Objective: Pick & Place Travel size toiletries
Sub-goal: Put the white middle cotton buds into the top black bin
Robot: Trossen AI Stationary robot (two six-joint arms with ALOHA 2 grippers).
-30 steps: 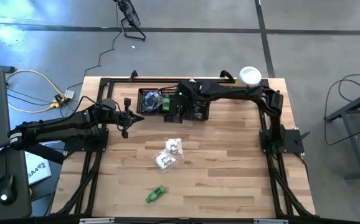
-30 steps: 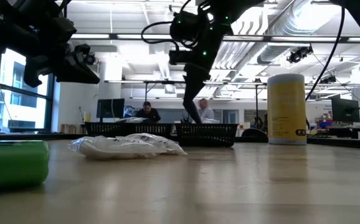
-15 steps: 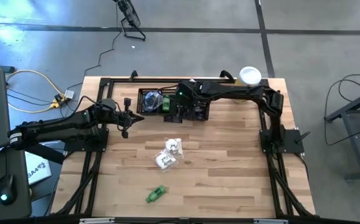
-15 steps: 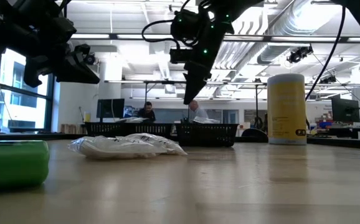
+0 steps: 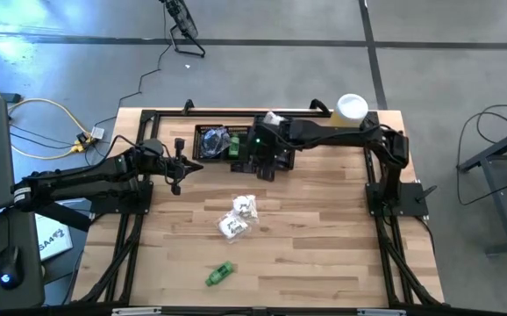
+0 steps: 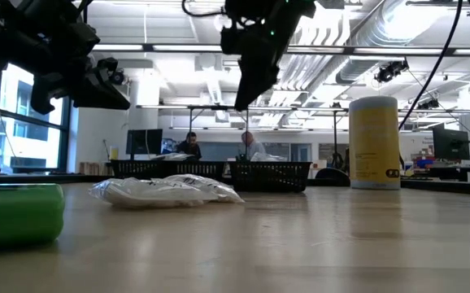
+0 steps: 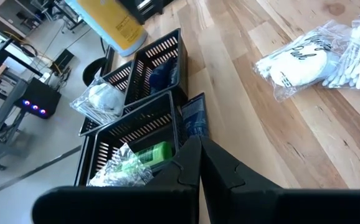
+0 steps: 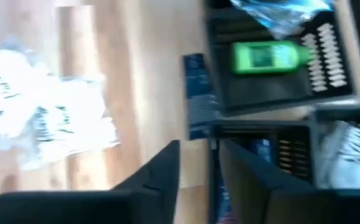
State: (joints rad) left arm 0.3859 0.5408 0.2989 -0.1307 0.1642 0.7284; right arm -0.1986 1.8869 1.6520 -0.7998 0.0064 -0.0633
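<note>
Two white sachets [image 5: 245,206] [image 5: 232,226] lie flat mid-table, and a green tube [image 5: 220,274] lies toward the near edge. Two black mesh trays [image 5: 211,142] [image 5: 275,151] at the far edge hold more toiletries: a green tube [image 8: 267,56], a white sachet [image 7: 99,99] and blue packets. Another blue packet [image 8: 195,93] [image 7: 195,118] lies on the wood against the trays. My right gripper [image 5: 262,167] [image 6: 241,102] [image 8: 200,146] hangs open and empty above the trays' near side. My left gripper [image 5: 176,167] [image 7: 198,146] hovers shut left of the trays.
A tall yellow cylinder with a white lid [image 5: 352,107] [image 6: 374,142] stands at the far edge, right of the trays. Black frame rails run along the table's left and right sides. Bare wood lies right of the sachets and the green tube.
My right gripper has risen out of the right tray, fingers still pointing down, and drawn a little toward the table's near edge. It carries nothing.
</note>
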